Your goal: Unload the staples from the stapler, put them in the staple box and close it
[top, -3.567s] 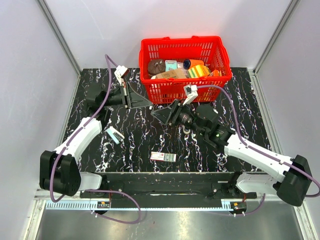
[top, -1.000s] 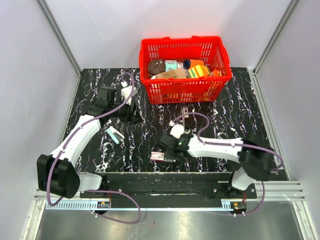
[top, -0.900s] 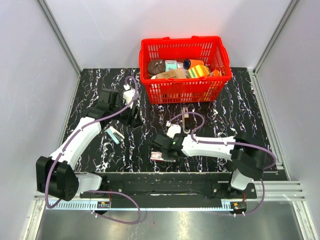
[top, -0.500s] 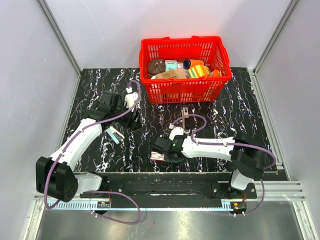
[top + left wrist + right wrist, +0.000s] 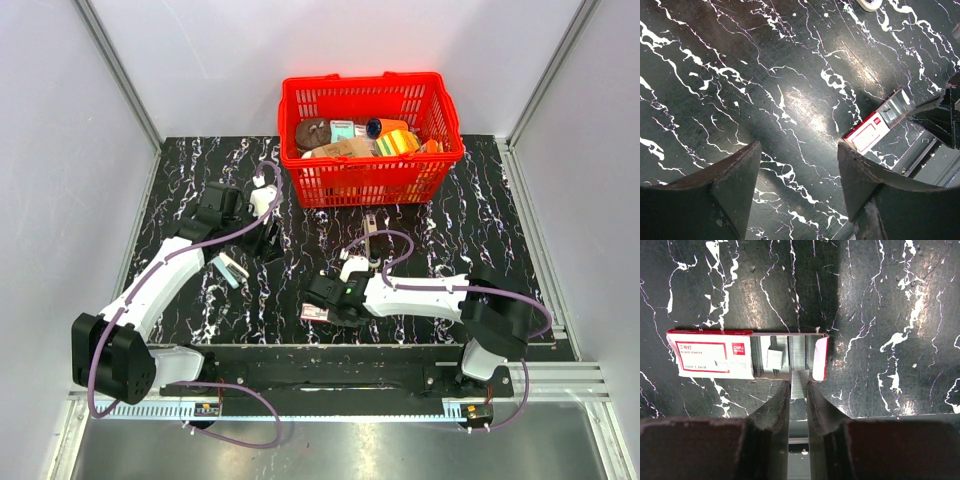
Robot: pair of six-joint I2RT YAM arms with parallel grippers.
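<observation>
The stapler lay on the table just before the basket, its length pointing toward it, with neither gripper touching it. A purple cable crossed its near end.

Nearer the arms' bases, the right gripper had its fingers pinched on a staple strip. The strip's far end reached into the open tray of a box, red and white, which lay flat on the table. More silvery staples sat in the tray. In the top view this gripper was low over the box, near the front edge.

The left gripper hung with its jaws wide apart and nothing between them, over bare marbled table. Its camera saw the box off to one side, well apart from its fingers. From above, it was left of the stapler, near the basket's left corner. A small pale object lay beside the left arm; what it was I could not tell.
</observation>
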